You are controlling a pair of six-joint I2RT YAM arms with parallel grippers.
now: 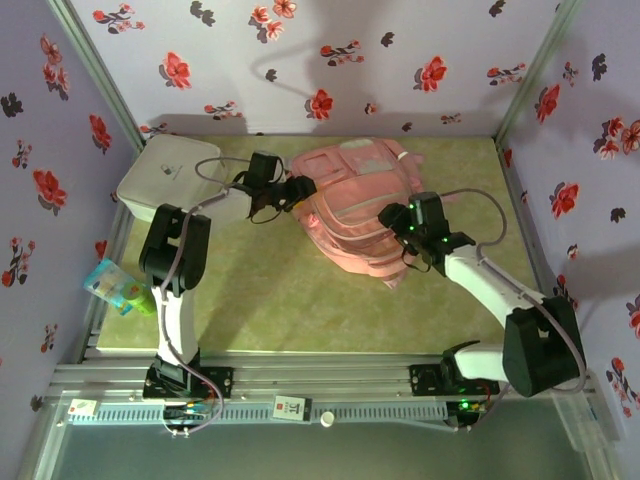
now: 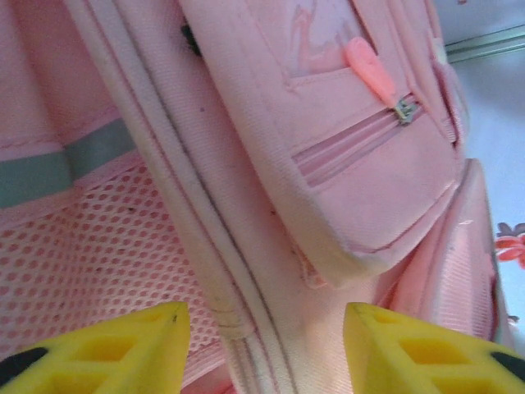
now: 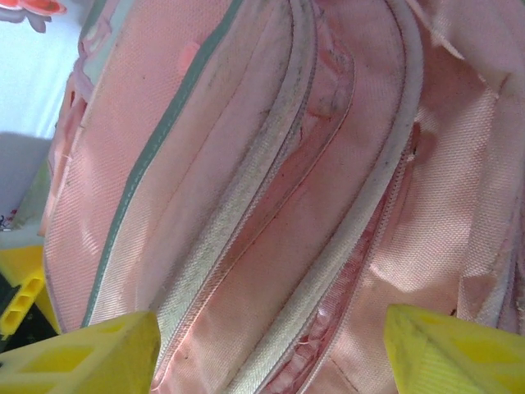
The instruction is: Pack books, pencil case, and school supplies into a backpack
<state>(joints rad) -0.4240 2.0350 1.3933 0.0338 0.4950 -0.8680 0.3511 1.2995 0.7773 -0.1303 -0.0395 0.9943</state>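
The pale-pink backpack [image 1: 350,205] lies on the green mat at the back centre. My left gripper [image 1: 300,190] is at its left side. In the left wrist view it [image 2: 262,349] is open, and its yellow fingertips [image 2: 156,336] straddle a piped seam of the backpack [image 2: 246,205], below a front pocket with a pink zip pull [image 2: 373,72]. My right gripper [image 1: 405,228] is at the bag's right side. In the right wrist view it [image 3: 271,357] is open too, spread over the backpack [image 3: 271,213] and a partly open zip [image 3: 369,246]. The books are out of view.
A white rounded-corner box [image 1: 170,172] stands at the back left, close behind the left arm. A blue and green packet [image 1: 120,288] lies on the left rail beside the mat. Flowered walls close in the back and both sides. Bare mat [image 1: 270,300] lies in front of the bag.
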